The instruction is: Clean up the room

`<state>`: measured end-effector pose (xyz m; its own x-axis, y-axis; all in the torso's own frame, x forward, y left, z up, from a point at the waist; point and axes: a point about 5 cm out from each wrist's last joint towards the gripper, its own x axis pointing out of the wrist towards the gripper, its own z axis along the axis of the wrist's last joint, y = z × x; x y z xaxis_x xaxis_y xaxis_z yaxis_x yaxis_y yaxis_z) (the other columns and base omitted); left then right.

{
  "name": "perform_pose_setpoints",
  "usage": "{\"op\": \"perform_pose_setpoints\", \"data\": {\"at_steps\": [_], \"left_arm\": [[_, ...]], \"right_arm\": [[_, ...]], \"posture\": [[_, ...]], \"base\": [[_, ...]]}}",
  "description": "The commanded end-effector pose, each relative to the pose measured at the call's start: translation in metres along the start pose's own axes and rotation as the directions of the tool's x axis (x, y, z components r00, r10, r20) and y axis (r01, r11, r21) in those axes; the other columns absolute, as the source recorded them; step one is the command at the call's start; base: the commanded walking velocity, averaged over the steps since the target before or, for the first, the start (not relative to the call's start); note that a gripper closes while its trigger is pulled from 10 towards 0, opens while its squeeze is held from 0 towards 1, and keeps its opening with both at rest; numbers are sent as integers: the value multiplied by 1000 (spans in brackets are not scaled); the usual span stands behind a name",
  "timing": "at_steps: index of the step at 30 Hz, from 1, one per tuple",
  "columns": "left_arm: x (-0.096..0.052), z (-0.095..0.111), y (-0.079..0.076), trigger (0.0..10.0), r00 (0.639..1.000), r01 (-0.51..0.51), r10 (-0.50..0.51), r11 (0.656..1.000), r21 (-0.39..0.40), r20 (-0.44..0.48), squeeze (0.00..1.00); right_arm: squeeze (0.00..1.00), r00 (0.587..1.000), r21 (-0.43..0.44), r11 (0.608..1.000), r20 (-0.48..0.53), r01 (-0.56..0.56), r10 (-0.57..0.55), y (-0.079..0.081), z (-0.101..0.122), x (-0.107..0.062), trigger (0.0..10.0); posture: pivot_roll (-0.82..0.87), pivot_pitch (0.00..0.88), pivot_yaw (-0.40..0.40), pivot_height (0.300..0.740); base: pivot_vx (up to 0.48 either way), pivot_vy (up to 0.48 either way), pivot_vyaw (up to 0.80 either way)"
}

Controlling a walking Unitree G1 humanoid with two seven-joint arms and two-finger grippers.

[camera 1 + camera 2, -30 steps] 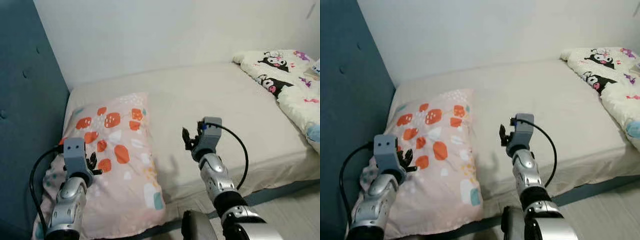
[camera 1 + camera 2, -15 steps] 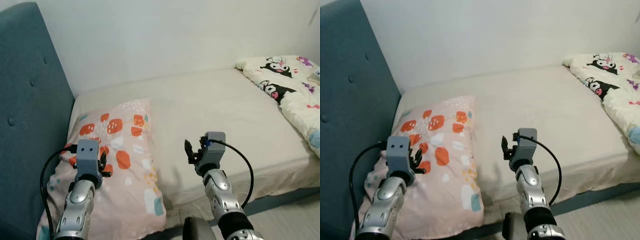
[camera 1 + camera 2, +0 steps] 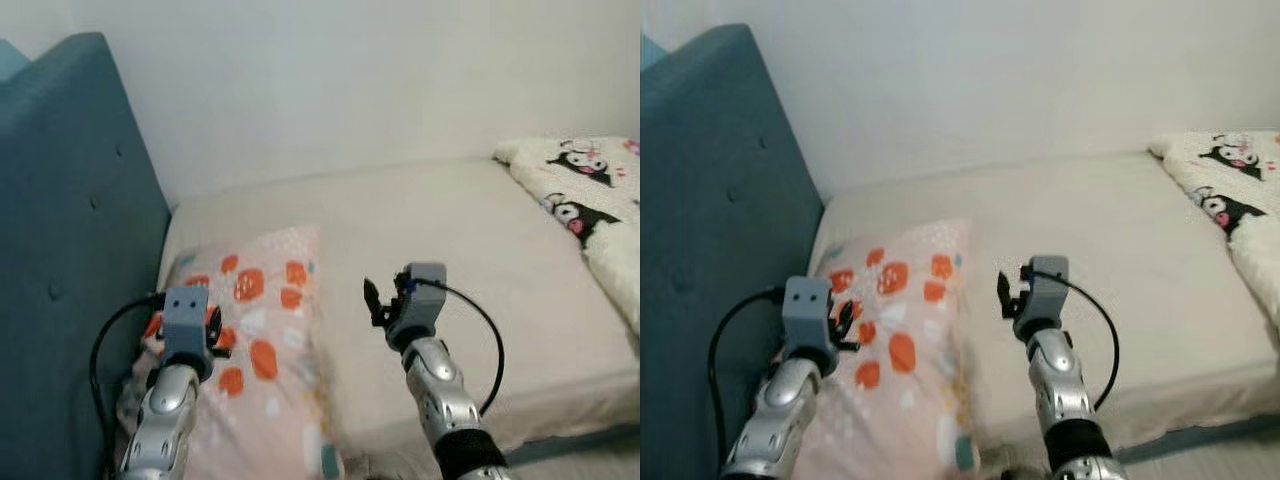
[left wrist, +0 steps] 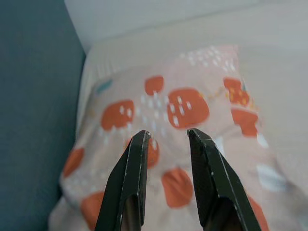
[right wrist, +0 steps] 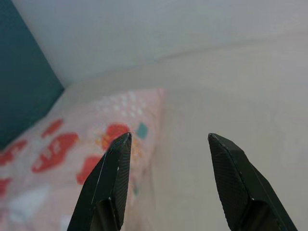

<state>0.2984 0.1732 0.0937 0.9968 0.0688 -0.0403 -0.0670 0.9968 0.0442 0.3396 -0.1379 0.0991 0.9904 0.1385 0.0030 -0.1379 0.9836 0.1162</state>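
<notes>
Pillow [image 3: 262,350] lies on the bed [image 3: 470,250]; left pincer [image 4: 166,137] and right pincer [image 5: 168,139] hover released.

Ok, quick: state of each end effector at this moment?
Left end effector: open, holding nothing, above the pink pillow.
Right end effector: open wide, holding nothing, over the beige mattress.
</notes>
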Motion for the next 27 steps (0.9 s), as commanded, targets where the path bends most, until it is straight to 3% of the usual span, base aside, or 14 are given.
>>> {"op": "perform_pose_setpoints", "data": {"at_steps": [1, 12, 17, 24, 27], "left_arm": [[-2, -5, -1, 10000, 1000, 3, -2, 1000, 11, -14, 0], [-9, -13, -5, 10000, 999, 27, -28, 999, -21, -42, 0], [-11, -17, -6, 10000, 998, 34, -34, 999, -16, -55, 0], [-17, -36, -10, 10000, 987, 71, -79, 995, -65, -137, 0], [-20, -42, -9, 10000, 986, 70, -76, 996, -48, -150, 0]], "right_arm": [[0, 1000, 5, 1000, -14, -11, 11, 4, -3, -2, 10000], [0, 999, 18, 999, -43, -29, 30, 10, -8, -8, 10000], [0, 998, 21, 999, -53, -26, 27, 10, -11, -11, 10000], [0, 990, 49, 999, -142, -7, 14, 8, -34, -24, 10000], [0, 986, 28, 1000, -168, 3, 2, 6, -41, -29, 10000]], "posture": [[7, 30, -10, 691], [6, 36, -14, 740], [5, 40, -13, 740], [3, 44, -6, 740], [1, 43, -6, 740]], "base": [[0, 0, 0], [0, 0, 0], [0, 0, 0], [0, 0, 0], [0, 0, 0]]}}
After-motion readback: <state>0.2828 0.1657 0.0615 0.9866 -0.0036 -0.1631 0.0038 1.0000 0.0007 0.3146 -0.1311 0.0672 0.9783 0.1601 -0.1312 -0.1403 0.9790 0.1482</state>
